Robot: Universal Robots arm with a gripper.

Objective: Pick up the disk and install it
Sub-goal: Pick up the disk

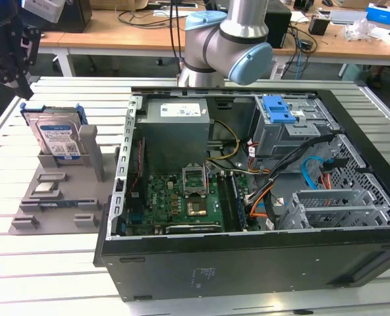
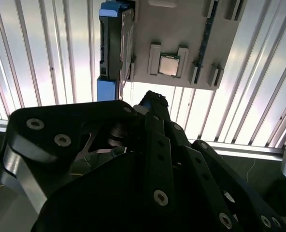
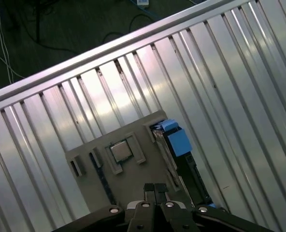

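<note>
Robotics lab or electronics workshop. Open computer case (image 1: 248, 263) on slatted aluminium table (image 1: 50, 276), motherboard (image 1: 182, 194) exposed. Robot arm (image 1: 228, 33) just behind case. Beyond case, wooden desks (image 1: 103, 33) with cables (image 1: 145, 16), boxes (image 1: 385, 13). Grey parts fixture (image 1: 53, 224) beside case, exterior view's left.

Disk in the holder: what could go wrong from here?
1. The disk stands on edge in the grey holder. An off-centre grip could tilt it or jam it in its slot.
2. The gripper hangs shut above the holder. Coming down off line, it could strike the chip.
3. Loose cables lie beside the drive cage in the case. They could snag the disk.
</note>
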